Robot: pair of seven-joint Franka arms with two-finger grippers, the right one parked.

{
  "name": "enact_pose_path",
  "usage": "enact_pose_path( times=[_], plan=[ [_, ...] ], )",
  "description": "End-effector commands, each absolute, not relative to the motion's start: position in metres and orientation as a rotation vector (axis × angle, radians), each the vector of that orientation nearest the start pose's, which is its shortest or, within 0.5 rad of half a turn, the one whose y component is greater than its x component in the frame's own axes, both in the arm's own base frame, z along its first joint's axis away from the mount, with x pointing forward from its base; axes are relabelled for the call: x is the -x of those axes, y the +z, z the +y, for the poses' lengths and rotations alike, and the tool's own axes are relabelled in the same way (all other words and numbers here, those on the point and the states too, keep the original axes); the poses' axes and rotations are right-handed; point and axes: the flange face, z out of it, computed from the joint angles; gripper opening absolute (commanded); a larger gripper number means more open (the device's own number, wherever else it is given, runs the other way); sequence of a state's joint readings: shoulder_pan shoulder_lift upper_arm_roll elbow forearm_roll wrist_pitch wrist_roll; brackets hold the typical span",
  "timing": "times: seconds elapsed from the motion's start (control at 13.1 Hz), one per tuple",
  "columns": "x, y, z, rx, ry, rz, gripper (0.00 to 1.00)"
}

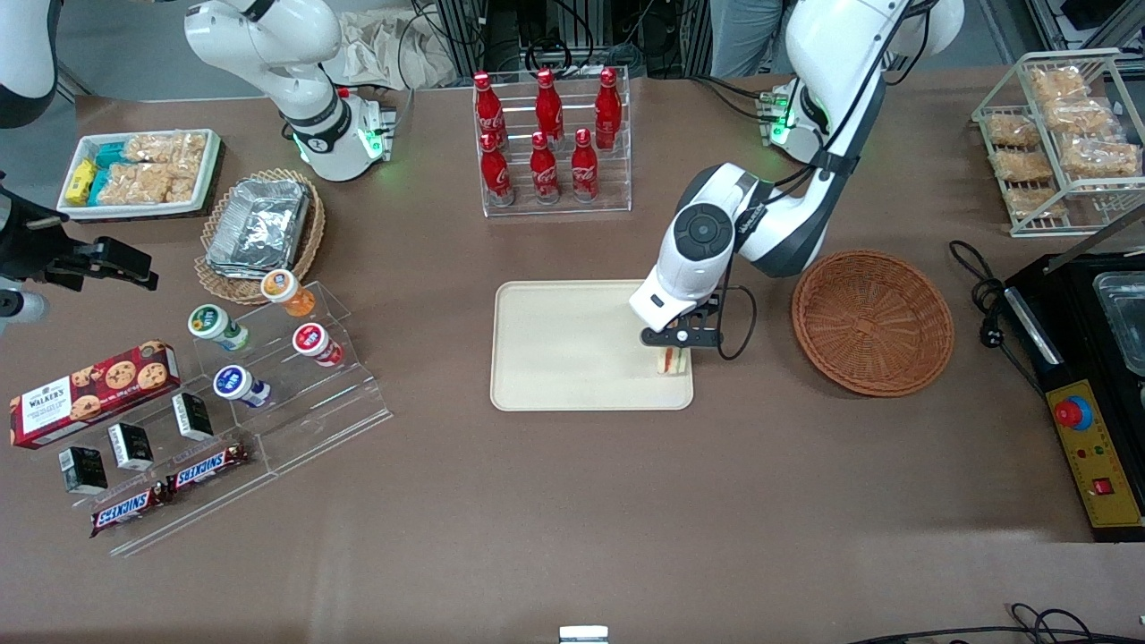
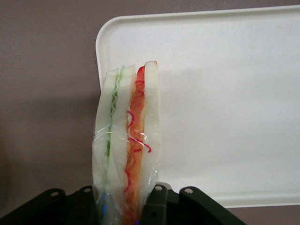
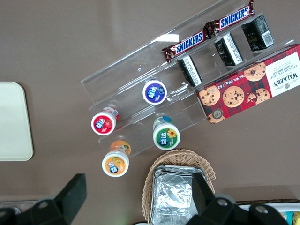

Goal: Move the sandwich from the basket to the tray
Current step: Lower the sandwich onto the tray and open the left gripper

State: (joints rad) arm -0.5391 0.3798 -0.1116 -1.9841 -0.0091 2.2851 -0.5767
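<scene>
The tray lies beside the empty basket. Over the tray's corner nearest the basket, the gripper is clamped on the sandwich, holding it upright on edge. Wrapped in clear film, the sandwich looks light, soft and slippery; it is best pinched gently across its bread faces.
</scene>
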Motion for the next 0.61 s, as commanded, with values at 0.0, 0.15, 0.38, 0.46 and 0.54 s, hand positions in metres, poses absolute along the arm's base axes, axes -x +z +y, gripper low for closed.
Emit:
enact_pose_path(
  times=[0.0, 0.15, 0.38, 0.46, 0.54],
  plan=[
    [-0.484, 0.260, -0.370, 3.126, 0.110, 0.091, 0.00],
    [-0.483, 0.250, -0.372, 3.127, 0.114, 0.095, 0.00],
    [-0.478, 0.242, -0.377, 3.120, 0.131, 0.112, 0.00],
    [-0.478, 0.238, -0.377, 3.117, 0.139, 0.112, 0.00],
    [-0.478, 0.238, -0.377, 3.117, 0.139, 0.093, 0.00]
  ],
)
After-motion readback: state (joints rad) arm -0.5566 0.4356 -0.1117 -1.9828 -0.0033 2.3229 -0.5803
